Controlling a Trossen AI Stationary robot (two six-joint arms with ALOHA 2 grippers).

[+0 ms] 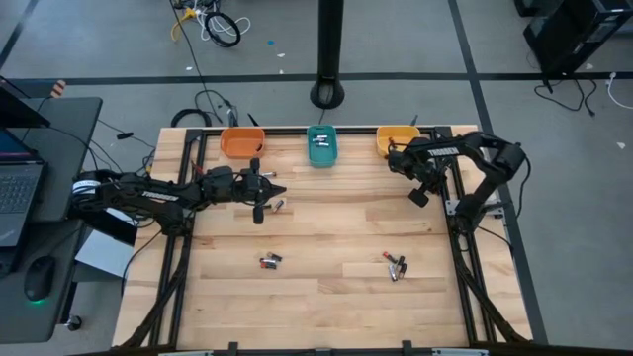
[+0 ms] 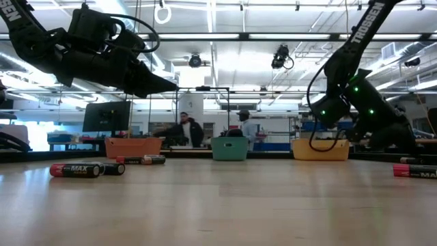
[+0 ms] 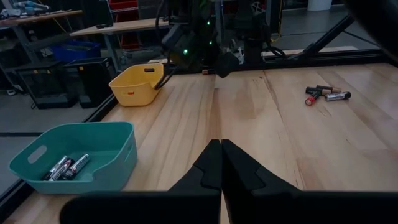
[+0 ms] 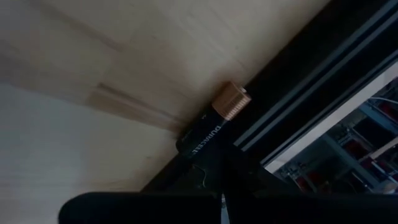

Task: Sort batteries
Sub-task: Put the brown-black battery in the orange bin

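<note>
With a copper-topped battery (image 4: 214, 127) just beyond its closed, empty fingers, the right gripper (image 1: 419, 197) sits near the table's right rail (image 1: 457, 213), likely trying to pick it up. Farther off, the left gripper (image 1: 259, 212) hangs shut and empty above bare wood, while loose batteries (image 1: 396, 264) lie in close groups with open room around.

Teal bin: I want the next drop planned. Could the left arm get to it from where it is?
Probably yes: the left gripper, shut and empty, hangs near the teal bin, with only bare table between.
</note>
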